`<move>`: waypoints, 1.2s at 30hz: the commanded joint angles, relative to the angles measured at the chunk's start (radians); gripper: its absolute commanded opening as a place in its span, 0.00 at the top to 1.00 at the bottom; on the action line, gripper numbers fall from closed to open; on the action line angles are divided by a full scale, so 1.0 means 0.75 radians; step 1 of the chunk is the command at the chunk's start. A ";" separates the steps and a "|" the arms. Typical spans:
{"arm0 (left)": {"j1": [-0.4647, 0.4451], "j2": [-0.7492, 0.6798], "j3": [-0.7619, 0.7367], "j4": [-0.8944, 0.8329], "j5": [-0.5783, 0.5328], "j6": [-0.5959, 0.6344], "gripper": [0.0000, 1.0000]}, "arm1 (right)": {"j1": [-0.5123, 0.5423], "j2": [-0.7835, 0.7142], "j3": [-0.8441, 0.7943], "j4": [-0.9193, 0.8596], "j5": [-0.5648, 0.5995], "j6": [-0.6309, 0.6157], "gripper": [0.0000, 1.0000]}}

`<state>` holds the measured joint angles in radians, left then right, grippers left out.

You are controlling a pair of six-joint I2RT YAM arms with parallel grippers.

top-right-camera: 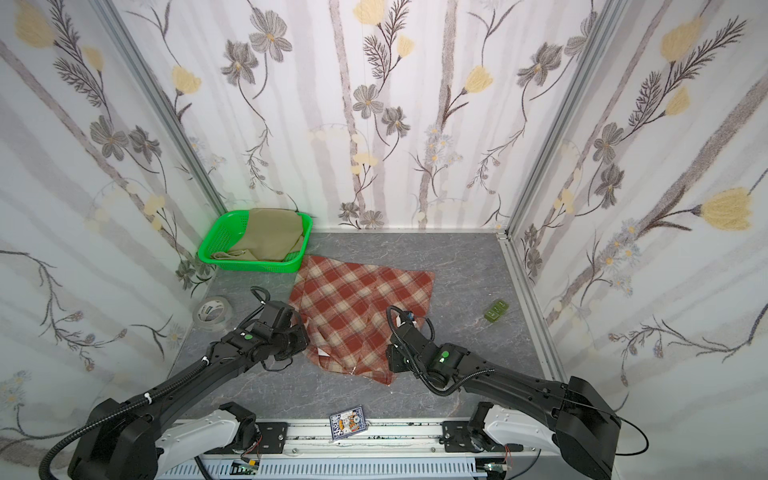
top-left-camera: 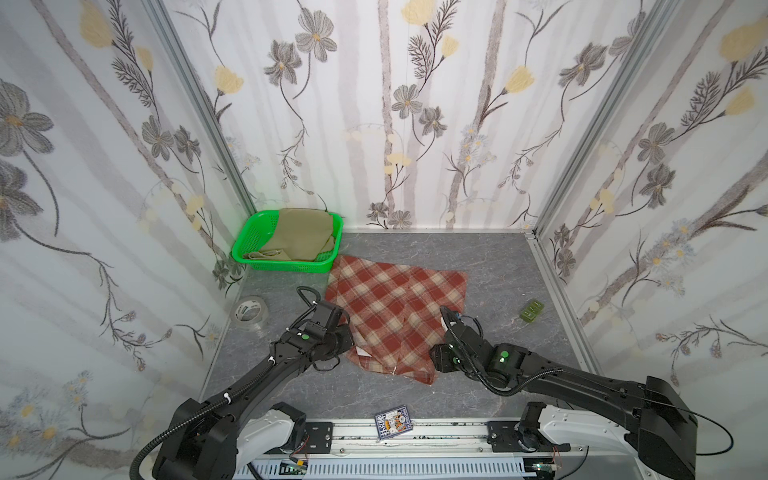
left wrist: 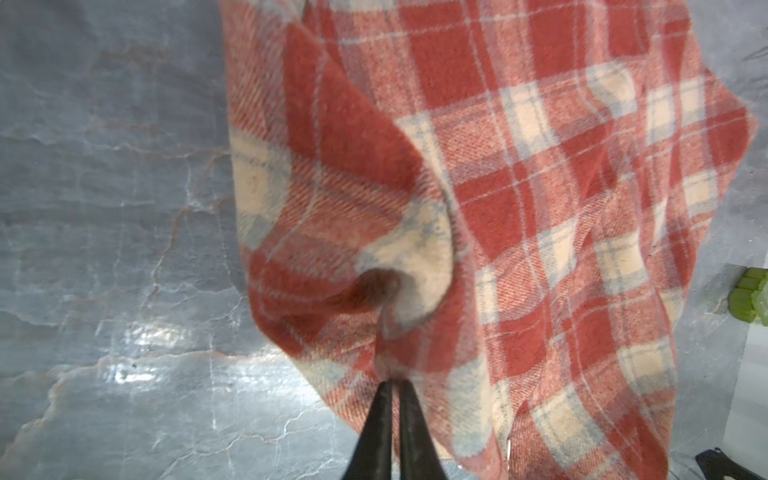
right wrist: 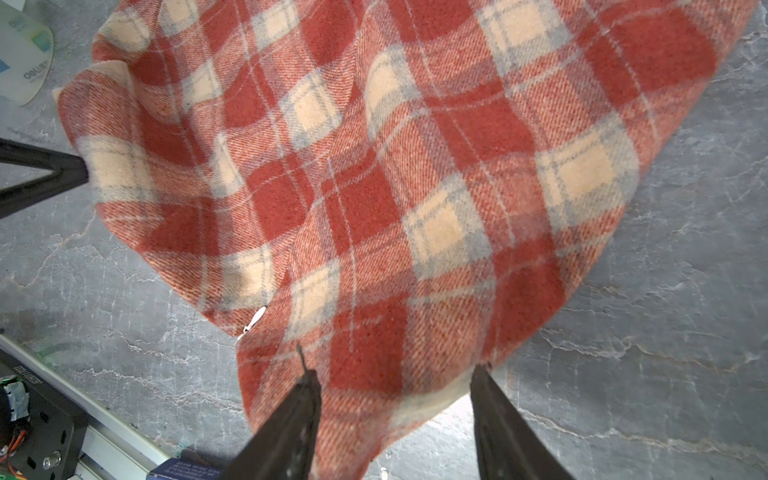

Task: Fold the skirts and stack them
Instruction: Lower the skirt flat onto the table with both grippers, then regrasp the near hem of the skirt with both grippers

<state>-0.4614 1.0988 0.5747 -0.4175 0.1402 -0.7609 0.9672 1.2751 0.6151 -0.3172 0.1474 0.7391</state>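
- Left gripper: jaws pressed together on a pinched-up fold at the edge of the plaid skirt. The cloth puckers just ahead of the tips.
- Right gripper: jaws stand partly spread, straddling the skirt's near hem. Cloth lies between them, unclamped.
- The plaid skirt lies rumpled on the grey marble-pattern table, between the two grippers.
- In both top views the left fingertips are hidden under the wrist; only the left wrist view shows the pinch. The right wrist view also shows the left gripper's fingers meeting the skirt's far edge.
- Only the top views show the green perforated basket, in the back left corner just beside the plaid skirt's far corner. The khaki skirt lies crumpled inside and fills most of it.
- Loose on the table: clear tape roll left of the left arm, small green block well right, card pack at the front edge.
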 commanded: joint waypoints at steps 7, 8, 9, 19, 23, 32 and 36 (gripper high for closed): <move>-0.030 0.049 -0.014 -0.031 0.019 -0.004 0.78 | 0.002 0.004 0.017 0.051 -0.014 -0.002 0.42; -0.036 0.069 0.002 -0.027 0.006 -0.004 0.71 | 0.001 0.009 0.016 0.053 -0.017 -0.001 0.42; -0.046 0.094 0.025 -0.023 -0.019 -0.003 0.63 | 0.001 0.013 0.018 0.055 -0.019 -0.002 0.42; -0.052 0.323 0.183 0.150 -0.188 0.091 0.50 | -0.001 0.000 0.031 0.052 -0.014 0.001 0.42; -0.054 0.427 0.217 0.156 -0.175 0.136 0.51 | -0.003 -0.014 0.027 0.049 -0.006 0.011 0.43; -0.056 0.514 0.253 0.166 -0.156 0.211 0.52 | -0.006 -0.017 0.017 0.064 -0.003 0.014 0.43; -0.068 0.552 0.269 0.168 -0.132 0.232 0.52 | -0.007 -0.015 0.016 0.073 -0.001 0.011 0.43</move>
<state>-0.5064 1.5024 0.7628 -0.3042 0.0315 -0.6155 0.9627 1.2602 0.6292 -0.3050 0.1375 0.7399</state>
